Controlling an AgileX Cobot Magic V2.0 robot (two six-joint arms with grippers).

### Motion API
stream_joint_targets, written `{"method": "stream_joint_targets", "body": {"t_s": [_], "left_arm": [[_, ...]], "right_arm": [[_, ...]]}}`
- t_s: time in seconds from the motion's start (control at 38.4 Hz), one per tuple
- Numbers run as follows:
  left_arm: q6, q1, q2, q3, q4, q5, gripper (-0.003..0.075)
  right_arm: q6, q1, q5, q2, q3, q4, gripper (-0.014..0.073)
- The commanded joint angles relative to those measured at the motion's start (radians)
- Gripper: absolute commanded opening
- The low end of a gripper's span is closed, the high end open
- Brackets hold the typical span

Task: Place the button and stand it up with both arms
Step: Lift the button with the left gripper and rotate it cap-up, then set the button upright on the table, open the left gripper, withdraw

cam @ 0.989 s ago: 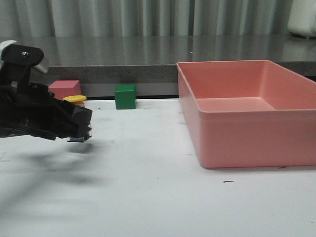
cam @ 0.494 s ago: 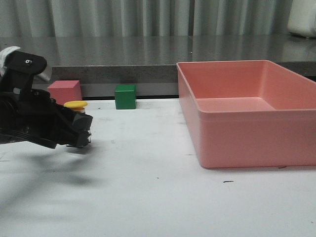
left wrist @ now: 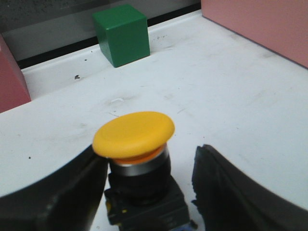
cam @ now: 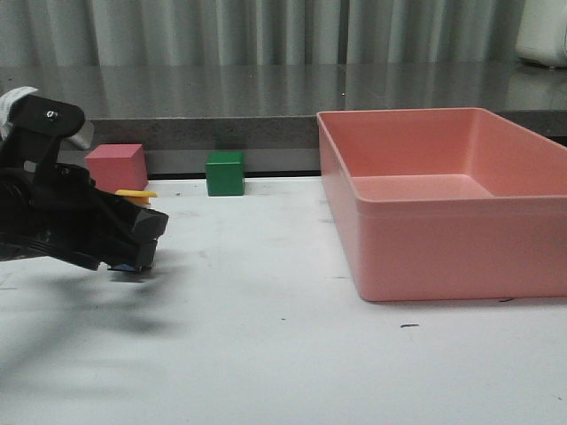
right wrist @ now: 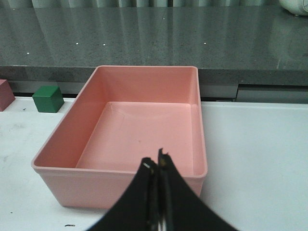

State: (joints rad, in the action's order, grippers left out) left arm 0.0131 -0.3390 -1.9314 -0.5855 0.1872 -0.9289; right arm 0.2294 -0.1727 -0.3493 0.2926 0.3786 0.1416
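The button point(left wrist: 137, 159) has a yellow mushroom cap, a black body and a dark base. It stands upright between the fingers of my left gripper point(left wrist: 147, 192). The left finger touches the cap and base. The right finger stands a little off the black body and meets the base low down. In the front view the left gripper point(cam: 133, 243) is low over the white table point(cam: 266, 354) at the left, with only the yellow cap point(cam: 135, 192) showing above it. My right gripper point(right wrist: 157, 166) is shut and empty, held in front of the pink bin point(right wrist: 120, 180).
A green cube point(cam: 225, 173) and a red cube point(cam: 116, 165) sit at the table's back edge behind the left gripper. The large pink bin point(cam: 443, 257) fills the right side. A grey counter runs behind the table.
The left gripper has come down slightly with the button in it. The yellow cap sits lower in the front view. The cubes and bin have not moved.
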Motion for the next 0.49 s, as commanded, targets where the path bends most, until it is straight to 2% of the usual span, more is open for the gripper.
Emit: {"method": "stream_joint_targets", "body": {"t_s": [0.0, 0.18, 0.47], "left_arm": [[0.001, 0.001, 0.040, -0.009, -0.015, -0.079, 0.0438], [0.001, 0.001, 0.040, -0.009, -0.015, -0.079, 0.0475], [0.001, 0.001, 0.040, -0.009, -0.015, -0.079, 0.0477]], "right_arm": [[-0.009, 0.006, 0.085, 0.007, 0.025, 0.017, -0.0063], [-0.009, 0.006, 0.085, 0.007, 0.025, 0.017, -0.0063], [-0.009, 0.006, 0.085, 0.007, 0.025, 0.017, -0.0063]]}}
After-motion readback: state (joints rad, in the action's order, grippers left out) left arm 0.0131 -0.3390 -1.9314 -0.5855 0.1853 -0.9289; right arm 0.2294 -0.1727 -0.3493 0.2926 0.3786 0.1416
